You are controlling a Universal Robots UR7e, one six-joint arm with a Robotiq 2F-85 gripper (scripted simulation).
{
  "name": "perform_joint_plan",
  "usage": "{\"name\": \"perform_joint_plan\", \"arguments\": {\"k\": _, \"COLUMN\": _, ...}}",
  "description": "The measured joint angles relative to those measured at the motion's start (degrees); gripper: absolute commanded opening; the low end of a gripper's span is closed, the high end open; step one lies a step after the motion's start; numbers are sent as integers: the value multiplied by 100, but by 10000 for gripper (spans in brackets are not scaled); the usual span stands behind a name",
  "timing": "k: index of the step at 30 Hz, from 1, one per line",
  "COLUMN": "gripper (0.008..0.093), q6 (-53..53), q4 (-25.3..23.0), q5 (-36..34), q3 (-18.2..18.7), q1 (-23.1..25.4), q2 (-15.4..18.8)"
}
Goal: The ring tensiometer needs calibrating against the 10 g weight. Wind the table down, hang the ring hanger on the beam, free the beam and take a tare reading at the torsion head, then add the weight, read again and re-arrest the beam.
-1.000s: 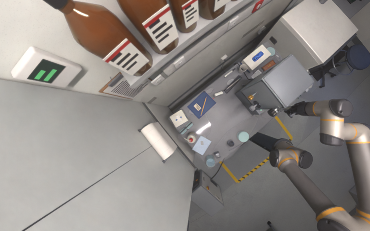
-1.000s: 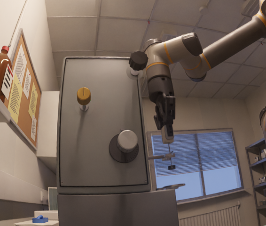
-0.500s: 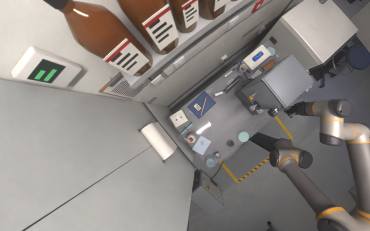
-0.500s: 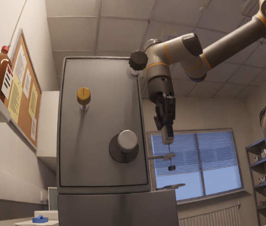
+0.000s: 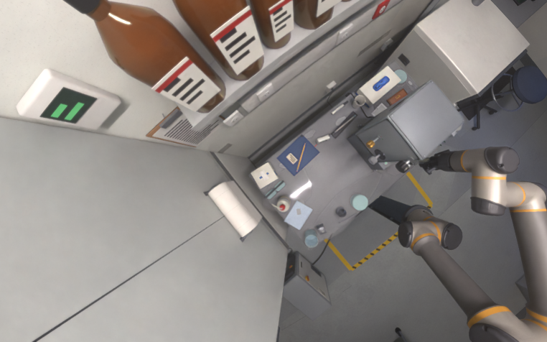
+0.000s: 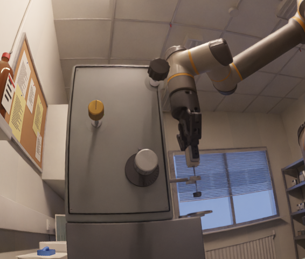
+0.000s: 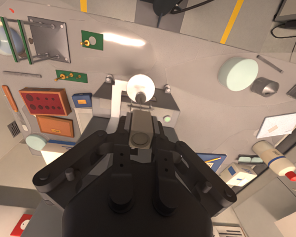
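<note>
The ring hanger [image 6: 194,172] hangs straight down beside the grey tensiometer cabinet [image 6: 118,139], and my gripper [image 6: 192,157] is closed on its pale top block [image 7: 140,127]. Its thin stem crosses the end of the beam [image 6: 182,179] that sticks out of the cabinet's right side. A small dark ring piece [image 6: 197,194] hangs at the stem's lower end. The round sample table [image 6: 195,214] sits below it, and from the wrist camera it shows as a bright disc [image 7: 140,88]. The cabinet front carries a yellow knob [image 6: 96,109], a grey torsion head dial [image 6: 145,164] and a black knob [image 6: 158,69] at the top corner.
The bench [image 5: 331,178] holds a blue notebook [image 5: 297,156], a wash bottle [image 7: 274,158], a pale round dish [image 7: 237,73] and a red weight box [image 7: 45,101]. Brown bottles [image 5: 156,55] stand on the wall shelf. Yellow floor tape [image 5: 420,189] borders the bench.
</note>
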Motion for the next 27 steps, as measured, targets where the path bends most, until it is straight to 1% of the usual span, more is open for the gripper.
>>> {"name": "perform_joint_plan", "arguments": {"k": 19, "gripper": 80, "q6": 0, "q4": -4, "q5": 0, "q3": 2, "q1": 0, "q2": 1}}
{"name": "perform_joint_plan", "arguments": {"k": 27, "gripper": 133, "q6": 0, "q4": -4, "q5": 0, "q3": 2, "q1": 0, "q2": 1}}
